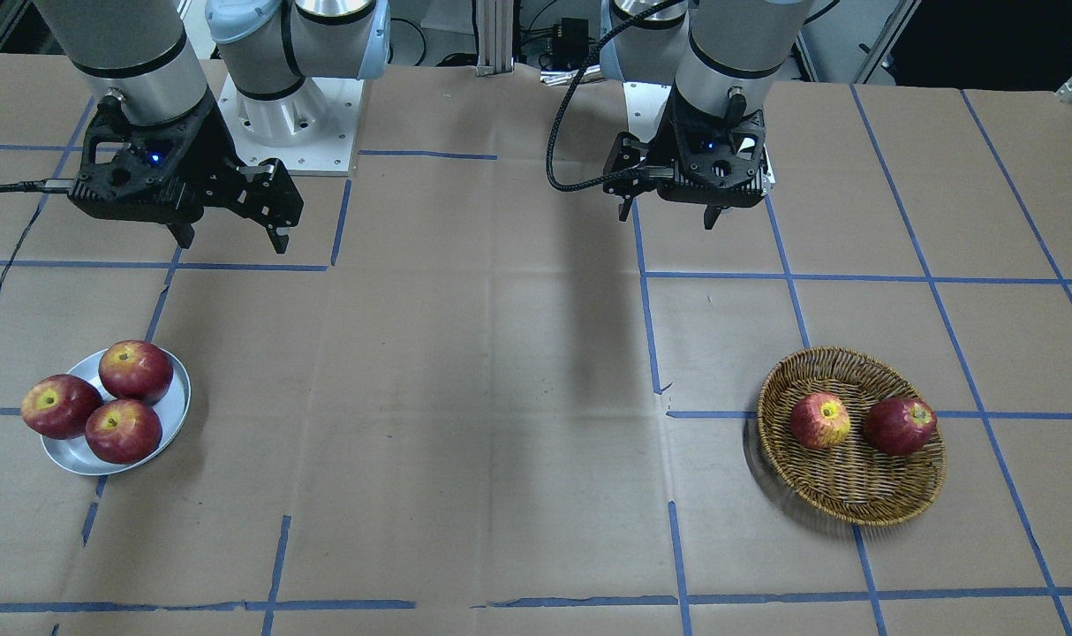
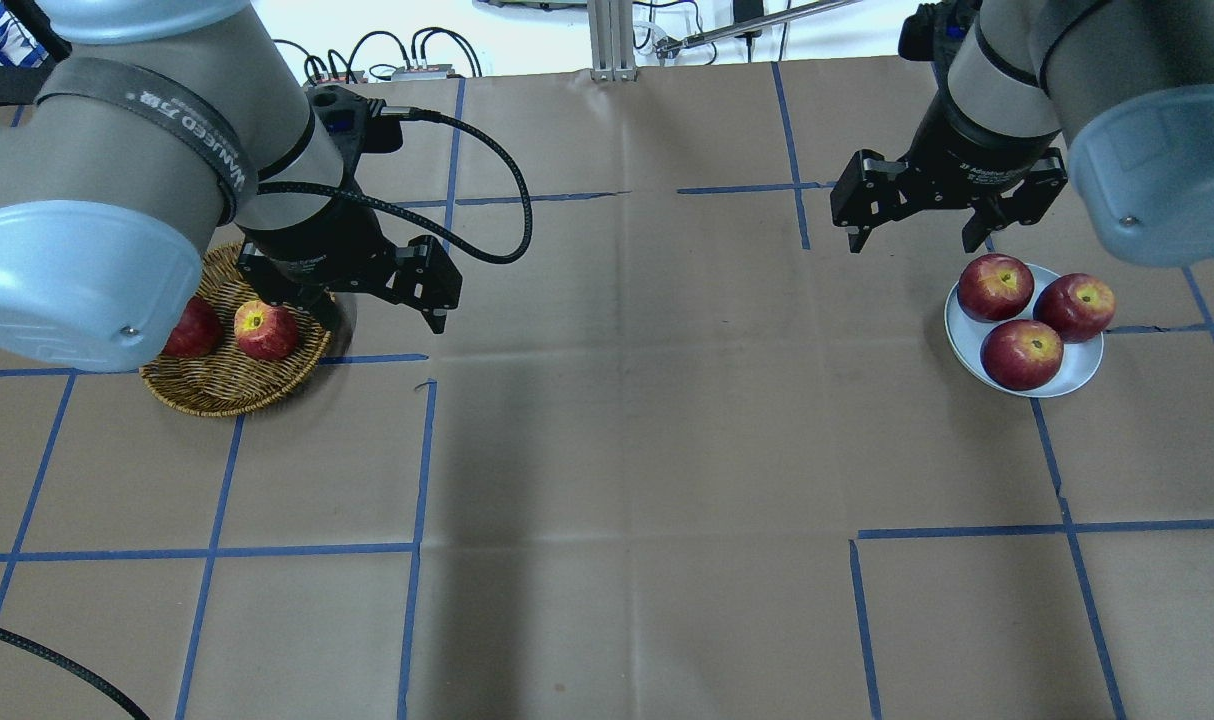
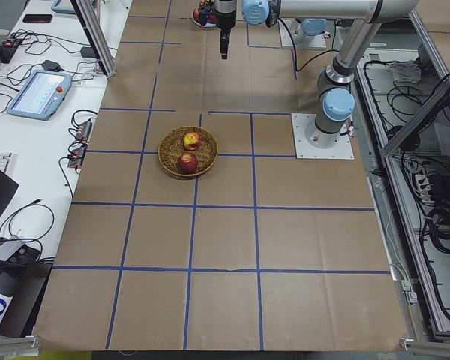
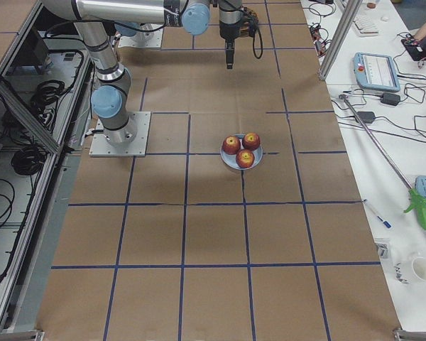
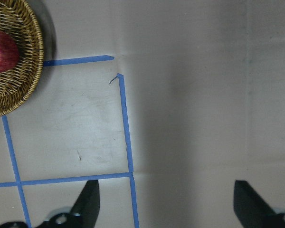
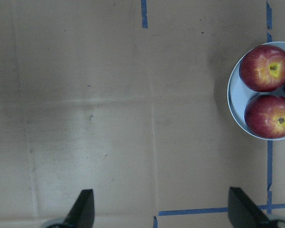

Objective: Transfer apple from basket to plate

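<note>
Lower right of front-facing view, basket (image 1: 845, 496): holds apple (image 1: 819, 420) beside darker apple (image 1: 900, 425)
Left hand (image 1: 668, 216): spread, empty
Right hand (image 1: 233, 241): spread, empty

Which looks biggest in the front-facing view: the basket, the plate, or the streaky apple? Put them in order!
1. basket, biggest
2. plate
3. streaky apple, smallest
The darker apple beside it in the basket looks about the same size, so those two tie.
</note>
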{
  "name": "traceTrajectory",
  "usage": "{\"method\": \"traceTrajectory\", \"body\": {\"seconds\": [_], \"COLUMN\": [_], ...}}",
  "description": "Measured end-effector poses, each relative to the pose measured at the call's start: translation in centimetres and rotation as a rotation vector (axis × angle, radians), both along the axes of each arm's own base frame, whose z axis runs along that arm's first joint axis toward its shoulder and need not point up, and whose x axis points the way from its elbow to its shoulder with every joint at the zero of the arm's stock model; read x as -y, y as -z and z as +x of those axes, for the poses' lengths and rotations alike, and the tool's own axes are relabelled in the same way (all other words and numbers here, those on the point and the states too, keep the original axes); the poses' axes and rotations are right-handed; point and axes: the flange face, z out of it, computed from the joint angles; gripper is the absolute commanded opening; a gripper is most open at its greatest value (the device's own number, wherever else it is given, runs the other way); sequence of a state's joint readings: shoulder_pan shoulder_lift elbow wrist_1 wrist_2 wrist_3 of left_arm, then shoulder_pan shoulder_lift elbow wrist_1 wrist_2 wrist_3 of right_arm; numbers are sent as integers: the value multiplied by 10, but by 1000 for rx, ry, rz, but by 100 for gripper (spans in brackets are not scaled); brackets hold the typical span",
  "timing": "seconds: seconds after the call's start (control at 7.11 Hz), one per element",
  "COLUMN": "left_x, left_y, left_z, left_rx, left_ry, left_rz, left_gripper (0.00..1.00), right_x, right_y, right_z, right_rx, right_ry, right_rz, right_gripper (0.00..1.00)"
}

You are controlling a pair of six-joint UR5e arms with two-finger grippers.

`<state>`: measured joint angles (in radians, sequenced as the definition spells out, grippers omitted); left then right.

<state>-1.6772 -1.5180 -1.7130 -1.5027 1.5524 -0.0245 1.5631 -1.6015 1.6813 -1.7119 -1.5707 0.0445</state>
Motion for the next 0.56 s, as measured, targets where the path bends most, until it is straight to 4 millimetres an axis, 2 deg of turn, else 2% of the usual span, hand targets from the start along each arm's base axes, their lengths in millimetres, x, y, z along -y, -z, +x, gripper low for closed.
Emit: {"method": "traceTrajectory", "body": {"seconds": [0.56], "left_x": [5], "left_y": [0], "left_z": [0], "left_rx": [-2], "left_ry": [0], "left_rz": [-1], "left_gripper": [99], "right_x": [0], "right_y": [0], "right_z": [-1], "right_rx": [0], "right_ry": [0], "right_rz": [2], "right_gripper": [100]}}
